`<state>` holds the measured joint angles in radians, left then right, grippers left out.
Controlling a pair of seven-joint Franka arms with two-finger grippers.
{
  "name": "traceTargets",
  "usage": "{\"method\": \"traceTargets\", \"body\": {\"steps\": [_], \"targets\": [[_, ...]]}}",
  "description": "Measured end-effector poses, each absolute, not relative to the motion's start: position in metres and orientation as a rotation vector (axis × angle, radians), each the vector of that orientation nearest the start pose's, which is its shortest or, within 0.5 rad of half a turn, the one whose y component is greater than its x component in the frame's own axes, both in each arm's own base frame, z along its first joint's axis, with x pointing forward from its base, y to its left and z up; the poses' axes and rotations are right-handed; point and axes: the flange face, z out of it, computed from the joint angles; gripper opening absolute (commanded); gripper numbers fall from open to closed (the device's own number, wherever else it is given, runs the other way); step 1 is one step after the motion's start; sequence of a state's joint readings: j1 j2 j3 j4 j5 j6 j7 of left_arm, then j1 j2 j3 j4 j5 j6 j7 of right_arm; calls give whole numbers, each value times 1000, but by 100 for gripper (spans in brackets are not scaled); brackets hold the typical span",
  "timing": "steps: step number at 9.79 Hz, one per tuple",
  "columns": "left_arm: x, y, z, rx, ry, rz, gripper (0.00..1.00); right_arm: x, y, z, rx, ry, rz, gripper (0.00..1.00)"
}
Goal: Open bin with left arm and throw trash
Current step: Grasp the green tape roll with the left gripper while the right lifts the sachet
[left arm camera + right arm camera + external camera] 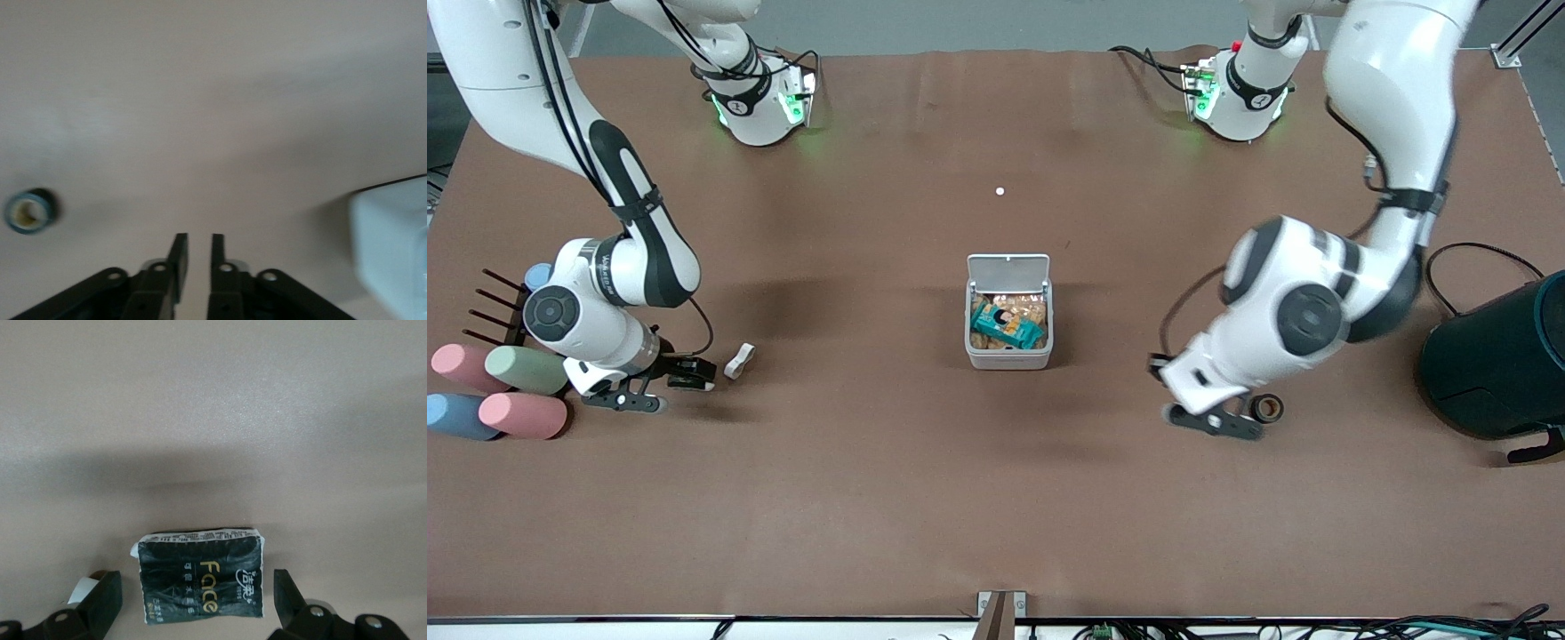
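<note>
The white-grey bin stands mid-table with its lid raised; teal and orange packets lie inside. Its corner shows in the left wrist view. My right gripper is low at the right arm's end of the table, open, its fingers either side of the black tissue packet lying flat on the table. The little white wrapper piece lies beside it. My left gripper is slightly open and empty, well above the table beside the black tape ring, which also shows in the left wrist view.
Pastel cylinders and a dark pronged rack sit at the right arm's end. A large dark teal round container with a cable stands at the left arm's end. A small white dot lies farther from the camera than the bin.
</note>
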<state>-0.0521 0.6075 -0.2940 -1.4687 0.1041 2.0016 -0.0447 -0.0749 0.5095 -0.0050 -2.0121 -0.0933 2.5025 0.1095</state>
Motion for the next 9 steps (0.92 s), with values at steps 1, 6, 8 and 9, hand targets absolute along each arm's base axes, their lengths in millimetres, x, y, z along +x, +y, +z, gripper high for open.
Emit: {"method": "traceTargets", "body": {"steps": [1, 6, 8, 9], "targets": [[690, -154, 304, -3102, 611, 87, 100, 600, -47, 187, -3194, 178, 34, 99], [683, -65, 196, -3074, 726, 48, 100, 604, -43, 176, -3194, 166, 155, 0], [674, -66, 182, -3063, 754, 29, 100, 620, -38, 215, -3197, 167, 284, 0], [670, -62, 176, -3064, 750, 40, 99, 629, -23, 251, -3194, 190, 280, 0]]}}
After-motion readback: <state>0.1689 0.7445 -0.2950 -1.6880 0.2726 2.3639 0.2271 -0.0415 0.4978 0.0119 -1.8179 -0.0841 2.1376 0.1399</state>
